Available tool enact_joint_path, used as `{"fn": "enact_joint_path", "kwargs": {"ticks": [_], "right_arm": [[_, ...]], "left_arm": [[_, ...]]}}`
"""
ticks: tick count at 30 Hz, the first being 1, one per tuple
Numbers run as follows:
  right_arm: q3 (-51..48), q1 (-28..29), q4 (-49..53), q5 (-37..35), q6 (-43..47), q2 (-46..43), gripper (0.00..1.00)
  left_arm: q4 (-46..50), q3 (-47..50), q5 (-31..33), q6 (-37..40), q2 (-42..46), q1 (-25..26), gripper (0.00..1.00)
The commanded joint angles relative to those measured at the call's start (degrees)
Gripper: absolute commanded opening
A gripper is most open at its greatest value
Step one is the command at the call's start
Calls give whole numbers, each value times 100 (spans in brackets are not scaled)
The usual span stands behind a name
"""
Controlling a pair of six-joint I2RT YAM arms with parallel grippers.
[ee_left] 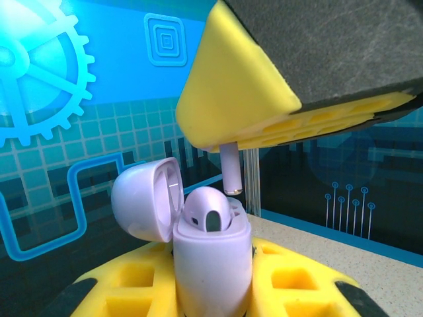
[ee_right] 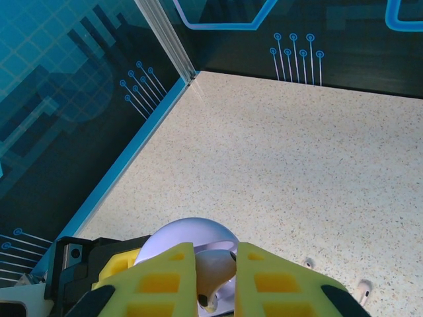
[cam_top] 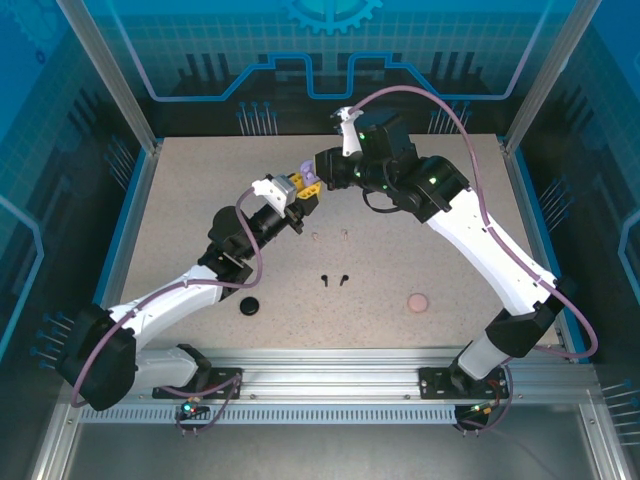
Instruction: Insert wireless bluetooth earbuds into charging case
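The two arms meet up in the air, over the middle of the table (cam_top: 440, 210), a bit toward its far edge. The left gripper (cam_top: 302, 203) is squeezed tight around the bottom of the little purple case (ee_left: 211, 271). It holds the case upright. The lid (ee_left: 142, 198) is flipped open to one side. The first purple earbud (ee_left: 206, 212) sits in its hole already.

The right gripper (ee_right: 215, 281) is pinched on the second purple earbud (ee_left: 231, 168). Its fingers are nearly closed, with just the tiny bud between them. The stem points straight down and hangs just above the open case. It looks like it is not touching the case.

I think the job now is to slip that stem into the empty hole. To do it well, the right arm should put the stem right over the free hole beside the seated bud, not over the bud itself. I cannot tell from here if it lines up yet. Then it should go down slowly and straight. The left arm should hold the case steady and not tip it. The fingers should let go only when the bud is all the way in.

The black earbuds (cam_top: 325, 279) and the pale pink earbuds (cam_top: 343, 235) lie near the middle of the table. The black case (cam_top: 249, 305) and the pink case (cam_top: 418, 301) sit closer to the near edge.
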State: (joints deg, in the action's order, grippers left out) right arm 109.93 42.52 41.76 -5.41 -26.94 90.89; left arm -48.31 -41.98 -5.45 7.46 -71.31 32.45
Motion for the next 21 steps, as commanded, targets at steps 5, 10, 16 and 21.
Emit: {"fn": "enact_joint_path", "kwargs": {"ticks": [5, 10, 16, 21], "right_arm": [[-163, 128, -183, 154, -48, 38, 16], [-233, 151, -177, 132, -34, 60, 16], [-344, 151, -185, -40, 26, -22, 16], [-358, 151, -177, 27, 19, -36, 28]], "left_arm": [[-204, -206, -68, -52, -24, 52, 0], [-200, -193, -52, -45, -15, 52, 0], [-205, -200, -44, -43, -15, 59, 0], [-218, -220, -43, -42, -33, 52, 0]]}}
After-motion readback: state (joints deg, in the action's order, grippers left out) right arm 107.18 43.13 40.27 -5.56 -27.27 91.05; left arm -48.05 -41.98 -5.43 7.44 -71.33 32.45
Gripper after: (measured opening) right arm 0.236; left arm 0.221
